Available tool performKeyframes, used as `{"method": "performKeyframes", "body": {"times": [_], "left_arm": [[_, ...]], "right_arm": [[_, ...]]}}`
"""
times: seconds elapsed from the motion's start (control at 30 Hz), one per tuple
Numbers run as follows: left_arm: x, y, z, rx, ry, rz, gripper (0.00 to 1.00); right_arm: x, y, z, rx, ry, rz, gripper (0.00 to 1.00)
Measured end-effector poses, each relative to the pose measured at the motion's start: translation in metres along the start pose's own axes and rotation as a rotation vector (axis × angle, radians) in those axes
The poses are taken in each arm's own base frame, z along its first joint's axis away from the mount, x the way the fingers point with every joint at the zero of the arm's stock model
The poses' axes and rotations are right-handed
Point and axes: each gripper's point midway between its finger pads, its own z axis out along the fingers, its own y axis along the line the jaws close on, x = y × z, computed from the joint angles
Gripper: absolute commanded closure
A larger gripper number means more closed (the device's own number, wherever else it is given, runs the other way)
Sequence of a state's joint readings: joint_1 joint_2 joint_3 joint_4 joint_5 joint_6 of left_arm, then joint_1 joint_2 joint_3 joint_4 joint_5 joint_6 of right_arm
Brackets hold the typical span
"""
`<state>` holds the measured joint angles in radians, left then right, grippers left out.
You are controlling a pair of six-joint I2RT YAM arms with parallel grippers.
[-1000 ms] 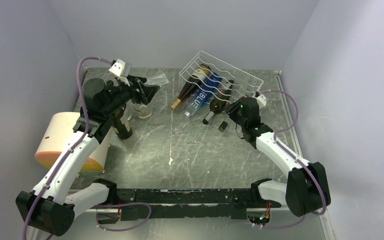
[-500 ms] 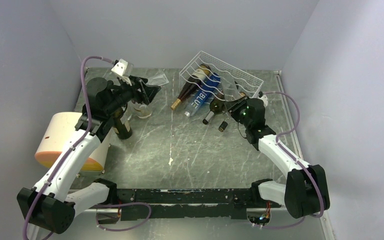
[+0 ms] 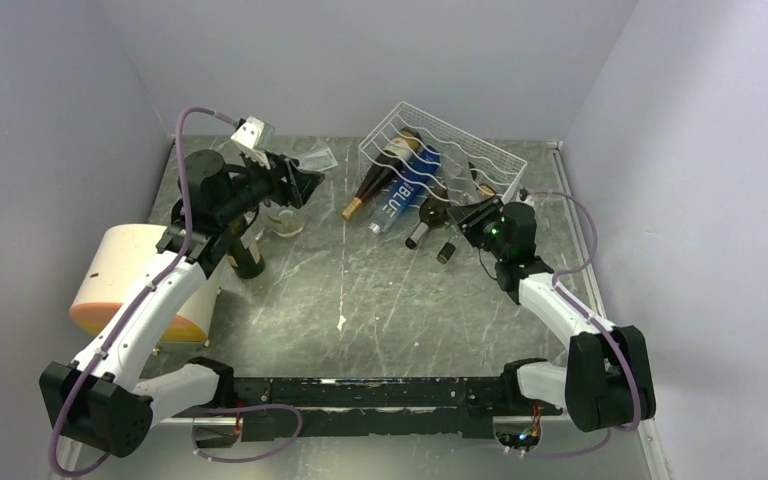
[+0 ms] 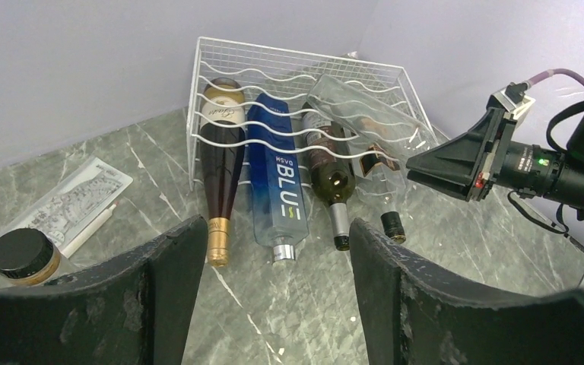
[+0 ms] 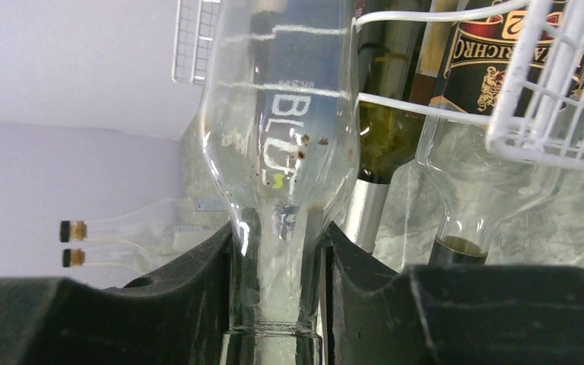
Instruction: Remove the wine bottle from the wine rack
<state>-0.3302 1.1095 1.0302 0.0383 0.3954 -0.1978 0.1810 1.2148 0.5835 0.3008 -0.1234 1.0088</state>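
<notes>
- Looking through the right wrist camera, we see the right gripper (image 5: 279, 232) with its fingers (image 5: 182, 296) pressed against both sides of the neck of the clear wine bottle (image 5: 277, 114). We read that as clamped on the glass, not merely flanking it.
- The bottle is held up above the wires of the wine rack (image 4: 304, 65) at the end nearest the right arm, with its neck pointing out over the table (image 4: 274, 319). A green bottle (image 4: 327, 171) lies just beside it. A blue bottle (image 4: 277, 167) and a dark gold-capped bottle (image 4: 220, 163) fill the cradles beyond.
- The left gripper (image 4: 274, 228) hangs well apart from the rack, fingers spread, with nothing between them.
- We judge the bottle rigid, smooth and breakable. It looks empty, so it should be lighter than a full one, yet when held by the neck its body will lever downward.
- The neck seems the sensible hold, being narrow enough for the fingers and clear of the wires. We would lift the bottle clear, since wavy wires pass beneath the body and the green neighbour sits close.
</notes>
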Motion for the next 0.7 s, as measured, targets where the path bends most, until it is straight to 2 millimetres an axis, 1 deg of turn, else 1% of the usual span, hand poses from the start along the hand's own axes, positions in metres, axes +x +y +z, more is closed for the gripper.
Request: {"method": "performKeyframes", "body": {"times": [0.1, 0.2, 0.37, 0.47, 0.7], "left_arm": [[0.003, 0.001, 0.002, 0.0, 0.012, -0.004, 0.27], [0.008, 0.003, 0.005, -0.003, 0.025, -0.011, 0.29], [0.018, 0.007, 0.01, -0.009, 0.056, -0.023, 0.28], [0.018, 0.007, 0.01, -0.009, 0.058, -0.024, 0.29], [0.018, 0.007, 0.01, -0.009, 0.057, -0.024, 0.28]], "right_arm": [[-0.003, -0.001, -0.003, -0.013, -0.011, 0.048, 1.0], [-0.003, 0.002, -0.004, -0.043, -0.006, 0.11, 1.0], [-0.002, 0.008, -0.007, -0.119, 0.001, 0.23, 1.0], [0.001, 0.007, -0.01, -0.141, 0.007, 0.282, 1.0], [-0.011, 0.022, -0.014, -0.21, -0.017, 0.329, 1.0]]}}
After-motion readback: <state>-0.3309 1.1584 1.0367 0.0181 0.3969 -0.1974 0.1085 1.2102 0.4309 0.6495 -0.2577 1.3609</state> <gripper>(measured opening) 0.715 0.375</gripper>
